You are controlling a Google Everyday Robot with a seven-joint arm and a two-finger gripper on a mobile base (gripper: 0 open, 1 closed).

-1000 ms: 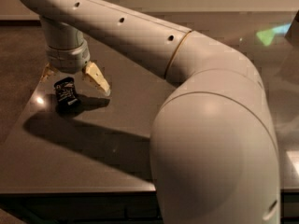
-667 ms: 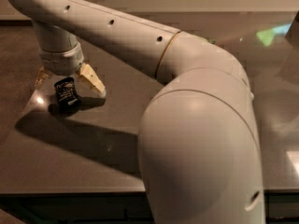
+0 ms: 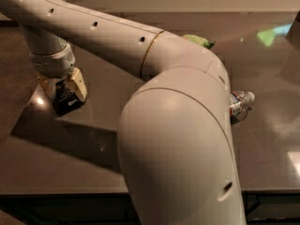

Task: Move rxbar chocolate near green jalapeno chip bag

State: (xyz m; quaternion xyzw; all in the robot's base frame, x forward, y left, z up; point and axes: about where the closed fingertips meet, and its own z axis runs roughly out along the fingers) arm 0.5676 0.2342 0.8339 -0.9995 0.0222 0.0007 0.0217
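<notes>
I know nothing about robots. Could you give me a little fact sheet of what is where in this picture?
Gripper: far left, low over the table, closing on the bar
Rxbar chocolate: black wrapper, between the fingers, not yet held
Green jalapeno chip bag: far side, only a green edge shows behind the arm
Water bottle: right, cap end peeking past the arm
Bar to bag: well apart

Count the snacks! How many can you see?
2. The rxbar chocolate is at the left, in the jaws of the gripper. The green jalapeno chip bag peeks out behind the arm. Others may hide there.
</notes>
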